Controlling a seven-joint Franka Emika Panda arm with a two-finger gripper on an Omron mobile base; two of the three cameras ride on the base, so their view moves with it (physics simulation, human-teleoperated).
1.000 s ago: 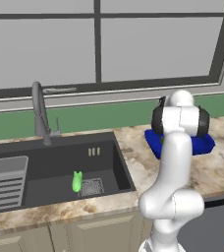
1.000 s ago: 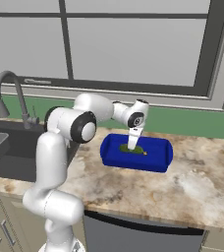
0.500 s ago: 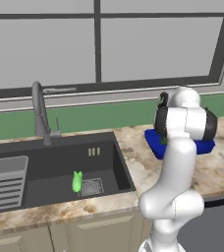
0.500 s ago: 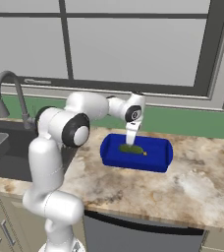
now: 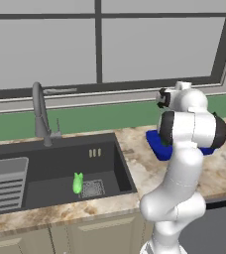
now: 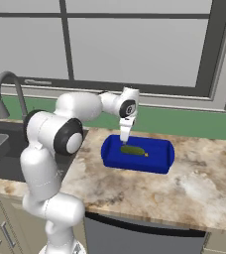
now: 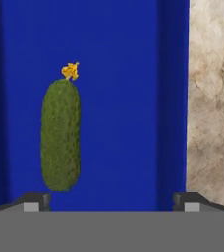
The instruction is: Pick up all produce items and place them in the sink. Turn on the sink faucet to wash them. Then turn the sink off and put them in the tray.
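Below the pincer [image 6: 124, 142], the olive-green cucumber [image 7: 60, 135] has a rough, pebbled matt skin. The tray [image 7: 128, 74] under it looks like smooth deep-blue plastic. Beside the tray, the countertop [image 6: 194, 183] is mottled, polished stone. Far off, the sink [image 5: 55, 166] and faucet [image 5: 39, 111] look matt dark grey.

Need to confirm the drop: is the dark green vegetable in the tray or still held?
In the tray: the dark green vegetable lies flat, the hand open above it.
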